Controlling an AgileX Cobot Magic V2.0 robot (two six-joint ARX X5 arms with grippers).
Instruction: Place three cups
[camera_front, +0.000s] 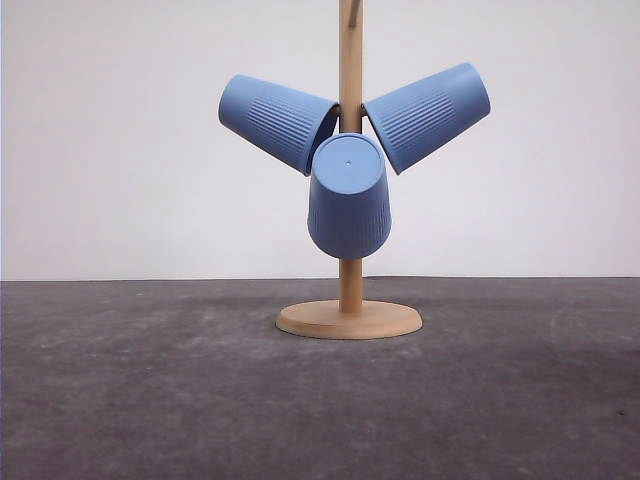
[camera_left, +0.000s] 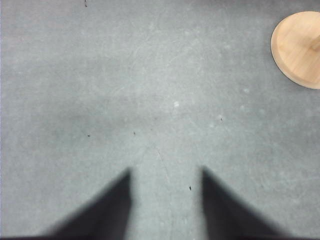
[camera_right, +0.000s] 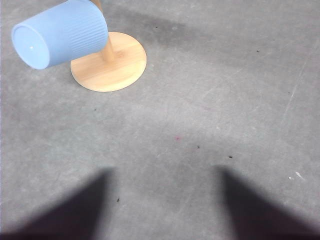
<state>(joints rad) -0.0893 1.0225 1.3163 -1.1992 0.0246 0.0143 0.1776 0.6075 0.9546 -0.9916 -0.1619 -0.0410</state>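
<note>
Matte ribbed plastic-looking cups (camera_front: 349, 200), smooth pale wooden stand (camera_front: 349, 320), rough grey table (camera_front: 150, 400)

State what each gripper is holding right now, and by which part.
Nothing is held. The left gripper and the right gripper are both open over bare table. All three cups hang on the wooden stand.
</note>
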